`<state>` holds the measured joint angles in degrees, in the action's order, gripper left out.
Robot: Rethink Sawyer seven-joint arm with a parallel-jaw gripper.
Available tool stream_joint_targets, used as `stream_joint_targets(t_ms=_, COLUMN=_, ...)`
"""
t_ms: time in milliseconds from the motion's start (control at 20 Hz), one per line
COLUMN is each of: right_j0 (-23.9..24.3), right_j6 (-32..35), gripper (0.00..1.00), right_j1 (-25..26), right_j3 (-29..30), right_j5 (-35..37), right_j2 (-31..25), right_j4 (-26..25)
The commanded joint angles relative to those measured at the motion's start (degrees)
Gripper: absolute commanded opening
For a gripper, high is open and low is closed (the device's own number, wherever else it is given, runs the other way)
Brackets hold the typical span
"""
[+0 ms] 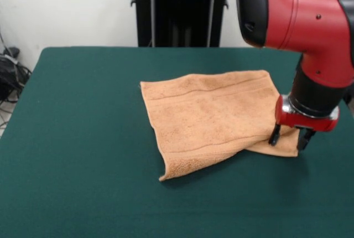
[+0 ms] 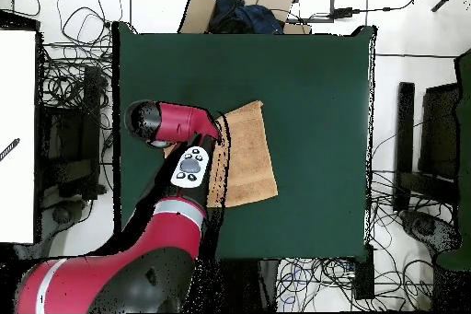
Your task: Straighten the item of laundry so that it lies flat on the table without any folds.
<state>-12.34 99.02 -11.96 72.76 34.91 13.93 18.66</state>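
Observation:
The peach-orange towel (image 1: 210,113) lies near the middle of the dark green table (image 1: 83,138). Its near left corner is curled up and its right side is folded, with a flap sticking out at the near right. My gripper (image 1: 289,138) points down at that flap, fingers apart with one fingertip (image 1: 275,135) on or just above the cloth. Whether it touches the cloth I cannot tell. In the overhead view the towel (image 2: 248,154) shows right of the arm (image 2: 175,122) on the table (image 2: 322,98). The arm hides the gripper and the towel's left edge there.
The black pedestal (image 1: 177,5) stands behind the table's far edge. Cables (image 1: 11,72) lie off the table's left side. In the overhead view a cardboard box (image 2: 235,2) sits beyond the table and a white surface (image 2: 18,126) stands at the left.

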Motion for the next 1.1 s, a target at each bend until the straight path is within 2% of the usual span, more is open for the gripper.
stream_joint_targets(t_ms=50, right_j0=0.29, right_j6=8.85, gripper=1.0, right_j1=1.53, right_j3=1.04, right_j5=-1.33, right_j2=-2.08, right_j4=-2.33)
stream_joint_targets(t_ms=450, right_j0=0.96, right_j6=8.74, gripper=1.0, right_j1=2.97, right_j3=1.09, right_j5=-3.21, right_j2=-3.29, right_j4=-1.84)
stream_joint_targets(t_ms=700, right_j0=2.97, right_j6=7.52, gripper=1.0, right_j1=7.11, right_j3=-0.02, right_j5=-5.74, right_j2=-6.83, right_j4=-0.78)
stream_joint_targets(t_ms=1100, right_j0=2.64, right_j6=8.0, gripper=1.0, right_j1=6.26, right_j3=0.34, right_j5=-4.92, right_j2=-6.37, right_j4=-0.94)
